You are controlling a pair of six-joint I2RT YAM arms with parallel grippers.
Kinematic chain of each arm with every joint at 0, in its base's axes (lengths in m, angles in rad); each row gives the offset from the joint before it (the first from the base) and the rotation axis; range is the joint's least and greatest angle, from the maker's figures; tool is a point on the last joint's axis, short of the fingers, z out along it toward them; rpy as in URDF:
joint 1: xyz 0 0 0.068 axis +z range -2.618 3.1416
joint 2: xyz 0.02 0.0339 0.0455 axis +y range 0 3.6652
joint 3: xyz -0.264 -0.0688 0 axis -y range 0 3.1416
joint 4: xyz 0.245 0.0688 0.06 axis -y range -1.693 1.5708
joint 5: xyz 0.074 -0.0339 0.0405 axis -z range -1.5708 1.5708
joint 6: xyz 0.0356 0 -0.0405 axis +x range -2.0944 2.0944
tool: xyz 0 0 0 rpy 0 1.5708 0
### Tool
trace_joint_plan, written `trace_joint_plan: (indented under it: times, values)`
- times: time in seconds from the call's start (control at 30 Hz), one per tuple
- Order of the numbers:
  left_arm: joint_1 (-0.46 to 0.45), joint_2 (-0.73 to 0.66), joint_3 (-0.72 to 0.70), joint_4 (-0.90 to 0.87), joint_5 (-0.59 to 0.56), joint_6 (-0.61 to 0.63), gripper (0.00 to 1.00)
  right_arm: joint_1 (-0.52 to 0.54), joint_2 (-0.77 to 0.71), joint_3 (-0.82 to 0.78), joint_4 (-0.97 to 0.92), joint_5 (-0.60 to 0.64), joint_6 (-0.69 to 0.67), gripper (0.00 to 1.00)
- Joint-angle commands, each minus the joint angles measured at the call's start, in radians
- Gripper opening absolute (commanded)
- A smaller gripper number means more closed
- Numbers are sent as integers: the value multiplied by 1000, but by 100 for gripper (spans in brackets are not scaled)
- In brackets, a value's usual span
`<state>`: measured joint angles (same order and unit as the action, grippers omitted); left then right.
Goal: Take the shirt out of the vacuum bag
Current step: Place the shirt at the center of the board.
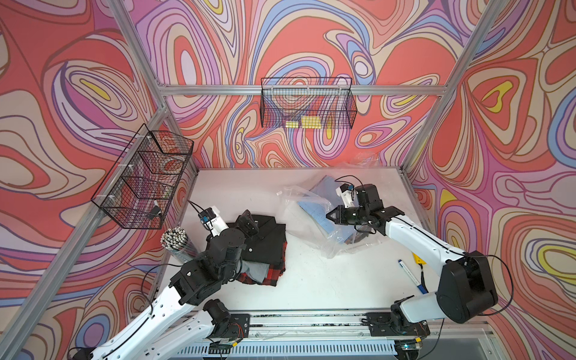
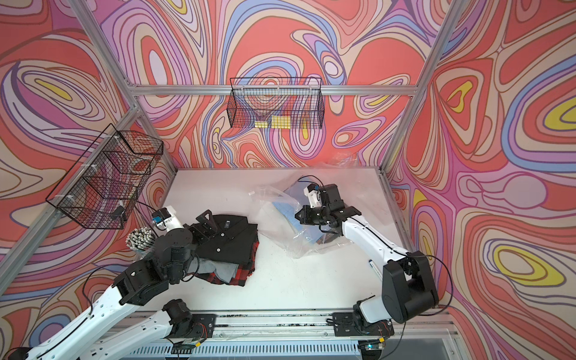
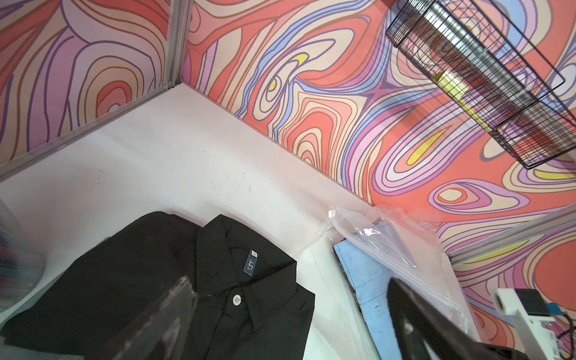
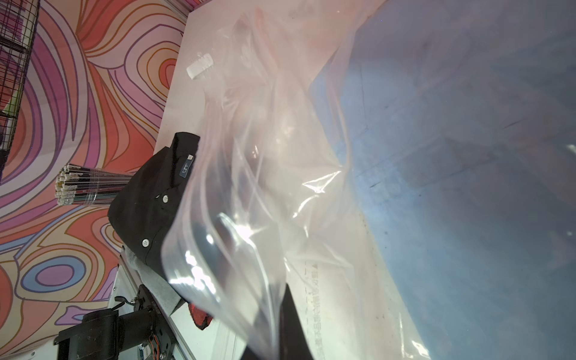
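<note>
Left tool: jaws spread wide, holding nothing, held high above the black shirt; the shirt lies folded on top of a stack of clothes at the left of the tabletop, wholly outside the vacuum bag; the bag lies crumpled just beside the stack, to its right, and a flat blue sheet shows through its film, whether inside or beneath cannot be told; right tool: closed, apparently pinching a fold of the bag's film. Step in hand, as judged: extraction done, shirt set down; the left tool is already well clear of the shirt; the next move calls for the right tool to let the film go.
</note>
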<state>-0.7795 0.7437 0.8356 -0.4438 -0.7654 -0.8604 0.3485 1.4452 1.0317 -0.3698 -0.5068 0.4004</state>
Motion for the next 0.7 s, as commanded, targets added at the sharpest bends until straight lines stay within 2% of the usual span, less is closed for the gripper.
trace_joint_plan:
  times: [0.0,0.1,0.13,0.33,0.4,0.5,0.67]
  values:
    - [-6,149,-22,204,-23,147,99,5,-43,18,-22,7,-8,0]
    - [-6,273,4,291,-1,207,99,6,-68,22,-42,9,-9,0]
    - [-4,301,4,299,-17,193,99,6,-77,22,-46,10,-10,0]
    - [143,362,-193,430,130,5,99,6,-120,3,-70,12,-20,0]
    - [180,374,-271,473,141,-71,99,6,-130,-6,-72,11,-20,0]
    - [256,426,-392,554,244,-183,99,6,-140,-17,-71,11,-17,0]
    - [261,562,-421,579,330,-268,98,6,-159,-19,-76,14,-16,0]
